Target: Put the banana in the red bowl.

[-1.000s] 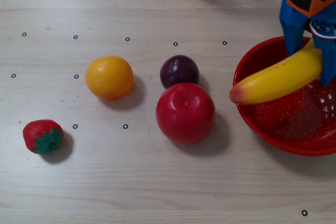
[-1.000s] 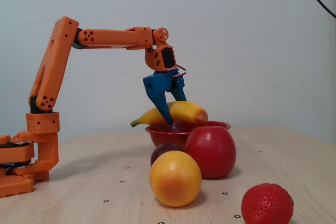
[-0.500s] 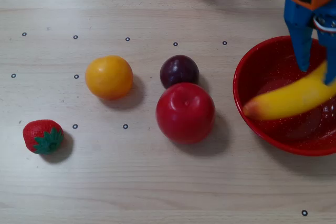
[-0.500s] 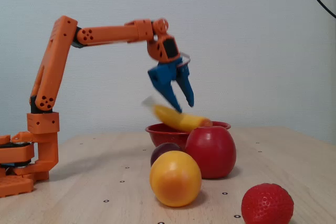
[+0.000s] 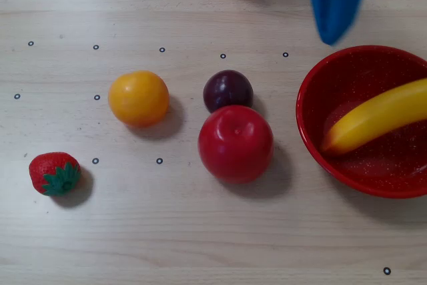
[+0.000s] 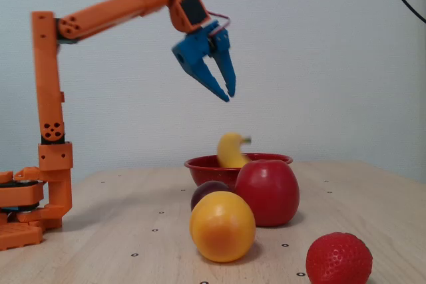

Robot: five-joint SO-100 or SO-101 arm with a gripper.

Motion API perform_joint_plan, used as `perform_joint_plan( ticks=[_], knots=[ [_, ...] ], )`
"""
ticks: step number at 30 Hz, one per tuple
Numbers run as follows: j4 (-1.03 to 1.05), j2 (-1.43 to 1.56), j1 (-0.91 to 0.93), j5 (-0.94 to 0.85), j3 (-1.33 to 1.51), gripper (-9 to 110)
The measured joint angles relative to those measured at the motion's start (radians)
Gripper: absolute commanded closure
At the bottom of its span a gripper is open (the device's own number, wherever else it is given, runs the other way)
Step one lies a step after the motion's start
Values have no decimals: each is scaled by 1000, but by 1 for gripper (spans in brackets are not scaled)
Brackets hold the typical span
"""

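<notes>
The yellow banana (image 5: 380, 117) lies inside the red bowl (image 5: 360, 71) at the right edge of the overhead view, its blunt end low against the bowl's left wall and its other end out of frame. In the fixed view the banana (image 6: 231, 149) sticks up, blurred, from the bowl (image 6: 203, 167) behind the apple. My blue gripper (image 6: 229, 96) hangs well above the bowl, pointing down, jaws a little apart with nothing between them. In the overhead view the gripper (image 5: 331, 37) is a blurred blue shape just beyond the bowl's far rim.
On the table left of the bowl stand a red apple (image 5: 235, 143), a dark plum (image 5: 227, 89), a round orange fruit (image 5: 139, 98) and a strawberry (image 5: 54, 173). The orange arm base (image 6: 30, 211) stands at the left in the fixed view.
</notes>
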Motion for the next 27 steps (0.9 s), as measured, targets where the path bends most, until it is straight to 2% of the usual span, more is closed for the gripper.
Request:
perform_joint_plan(
  ticks=[13, 27],
  knots=[
    [-206, 483, -290, -5, 629, 101],
    [-525, 1023, -380, 46, 1324, 101]
  ],
)
